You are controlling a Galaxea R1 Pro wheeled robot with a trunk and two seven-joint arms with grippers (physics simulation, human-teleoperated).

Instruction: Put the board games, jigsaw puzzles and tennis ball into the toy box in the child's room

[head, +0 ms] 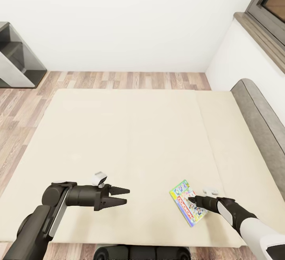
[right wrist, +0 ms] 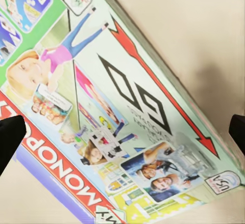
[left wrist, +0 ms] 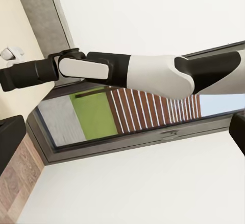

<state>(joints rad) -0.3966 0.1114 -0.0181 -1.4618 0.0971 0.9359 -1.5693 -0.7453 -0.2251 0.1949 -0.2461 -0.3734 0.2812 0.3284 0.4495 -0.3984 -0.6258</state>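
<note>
- Right fingers (head: pixel 191 200) spread wide over the board game (head: pixel 188 203), one dark tip at each edge of the right wrist view, box top between them; contact with the box hard to judge.
- Left fingers (head: pixel 118 196) parted and empty, pointing sideways above the bed (head: pixel 130 133), well apart from the game.
- Board game (right wrist: pixel 107 106) lying flat near the bed's front edge, toward the right arm (head: pixel 241 218); colourful lid up, red Monopoly band along one long side.
- Seen from the head: bare cream mattress, grey padded headboard (head: pixel 263 121) along the right, wood floor (head: pixel 130 80) beyond the far edge.
- White wall behind; dark grey shelf unit (head: pixel 18 60) in the far left corner, dark-framed window (head: pixel 269 6) at upper right.
- From the left wrist: right arm (left wrist: pixel 132 73) stretched across the frame, window (left wrist: pixel 132 116) behind it with green and striped shapes in the pane.
- Left arm (head: pixel 43 216) bent low at the bed's front left.
</note>
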